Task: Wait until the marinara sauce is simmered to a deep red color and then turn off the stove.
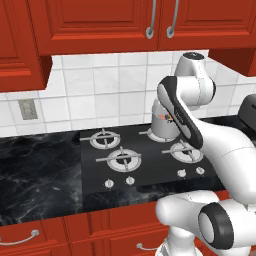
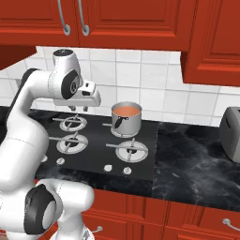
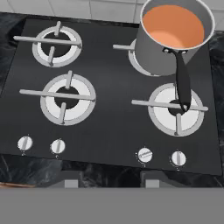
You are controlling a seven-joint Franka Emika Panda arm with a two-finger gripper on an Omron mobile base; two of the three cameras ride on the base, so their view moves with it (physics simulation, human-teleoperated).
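Observation:
The stove (image 3: 109, 118) is a glossy black cooktop with four silver-grated burners and four small knobs along its near edge. A grey steel saucepan (image 3: 162, 48) stands on the back right burner, its dark handle (image 3: 181, 81) reaching over the front right burner. The marinara sauce (image 3: 174, 27) inside is a flat orange-red disc. The bar on the third knob (image 3: 145, 154) is tilted, while the other knobs' bars stand straight. My gripper (image 3: 111, 181) hovers above the stove's front, open and holding nothing. From the right base view the gripper (image 2: 80, 108) hangs over the back left burner, left of the saucepan (image 2: 126, 121).
Black marbled countertop (image 2: 197, 159) flanks the stove on both sides. A toaster (image 2: 230, 133) stands at the far right. Red cabinets (image 1: 100, 20) hang overhead, a white tiled wall (image 2: 136, 75) runs behind, and a wall outlet (image 1: 27, 109) is at the left.

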